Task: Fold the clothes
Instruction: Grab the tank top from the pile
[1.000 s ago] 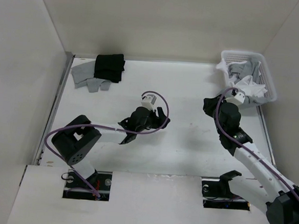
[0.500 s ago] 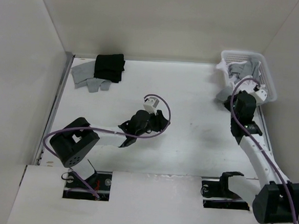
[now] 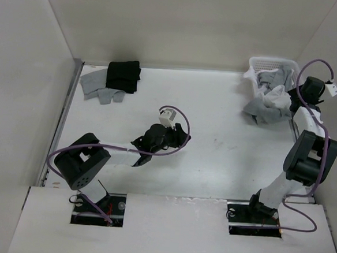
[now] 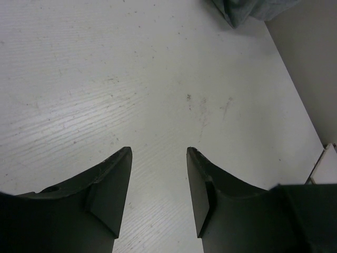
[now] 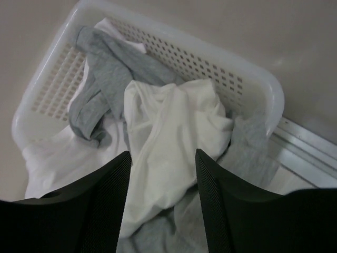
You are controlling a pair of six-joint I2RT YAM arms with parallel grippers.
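Note:
The clothes, a crumpled white top (image 5: 168,126), lie on a heap of garments in the white basket (image 5: 253,74) at the table's far right. In the top view the top (image 3: 274,99) spills over the basket's near rim with grey cloth. My right gripper (image 5: 162,153) hangs open just above the white top, with nothing between its fingers. My left gripper (image 4: 158,149) is open over bare table; in the top view the left gripper (image 3: 178,136) sits near the table's middle, far from the basket.
A folded black garment (image 3: 123,75) and folded grey clothes (image 3: 97,87) lie at the far left. Grey garments (image 5: 105,74) share the basket. White walls close in the table on three sides, and the right wall stands right by the basket (image 3: 265,62).
The right arm swung from the table in front of the basket up to the basket's right side, and its jaws went from shut to open. The left arm barely moved.

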